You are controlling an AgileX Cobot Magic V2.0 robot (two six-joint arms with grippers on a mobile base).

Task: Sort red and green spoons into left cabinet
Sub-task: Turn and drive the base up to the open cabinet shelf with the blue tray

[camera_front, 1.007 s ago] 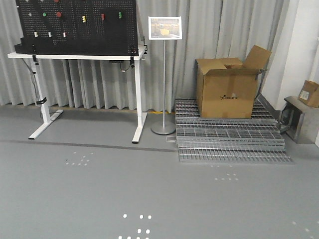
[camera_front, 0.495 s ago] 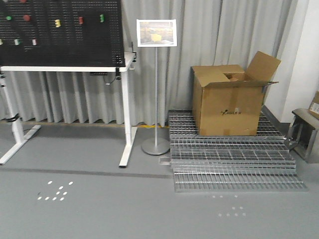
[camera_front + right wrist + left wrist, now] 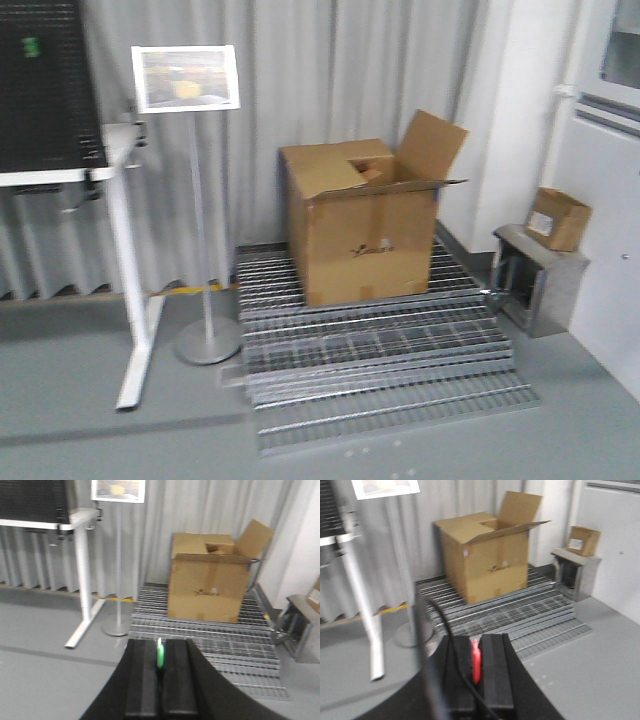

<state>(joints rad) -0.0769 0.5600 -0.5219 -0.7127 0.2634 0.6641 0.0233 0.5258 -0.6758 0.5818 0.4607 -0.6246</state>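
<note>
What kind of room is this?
Probably a robot test lab or workshop, not a home: a big open brown cardboard box sits on silver metal floor gratings, near a black pegboard on a white-legged desk, with grey curtains behind.

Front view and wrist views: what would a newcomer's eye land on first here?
The big open cardboard box sitting on the metal grating mid-room, right of the sign stand. Then the color close up: a red spoon pinched in the left gripper and a green spoon pinched in the right gripper.
</note>
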